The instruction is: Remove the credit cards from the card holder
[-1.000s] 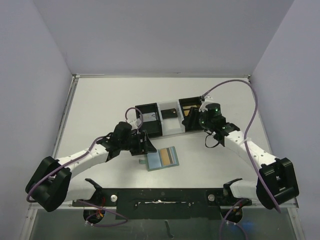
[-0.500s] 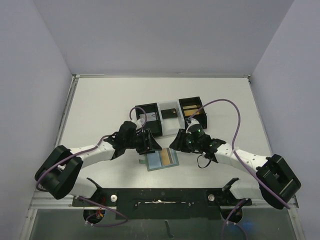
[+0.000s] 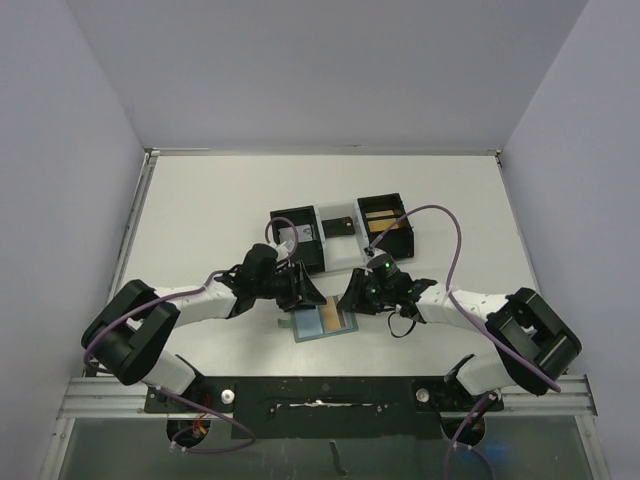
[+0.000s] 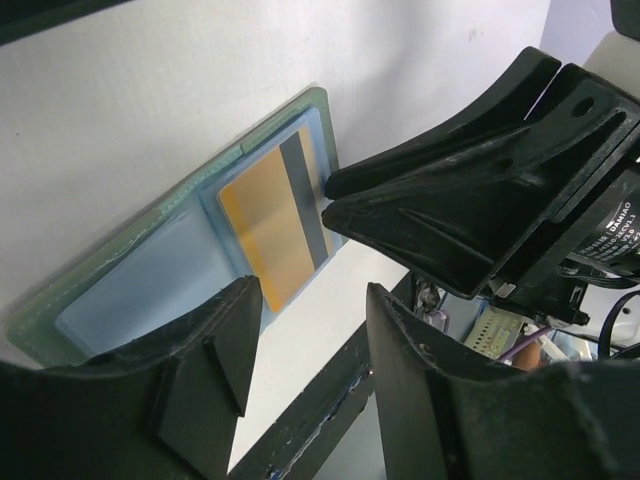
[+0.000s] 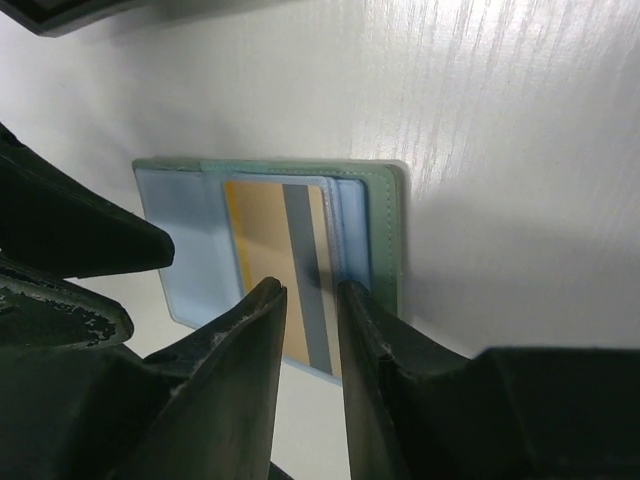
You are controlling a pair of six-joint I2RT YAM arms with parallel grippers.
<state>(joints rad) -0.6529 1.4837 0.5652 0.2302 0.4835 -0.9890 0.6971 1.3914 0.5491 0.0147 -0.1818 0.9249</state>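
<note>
Right fingers (image 5: 240,350), narrowly parted, straddle the striped edge of the gold-orange credit card (image 5: 262,235), possibly touching it. Left fingers (image 4: 210,350) are moderately parted above the open card holder (image 5: 385,220), which lies flat on the desk (image 5: 500,100).

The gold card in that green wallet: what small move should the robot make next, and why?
Probably lower the right gripper so its fingers straddle the striped edge of the gold card, then close. The card sits in its pocket, the card holder lies open, and those fingers hover above, slightly apart.
</note>
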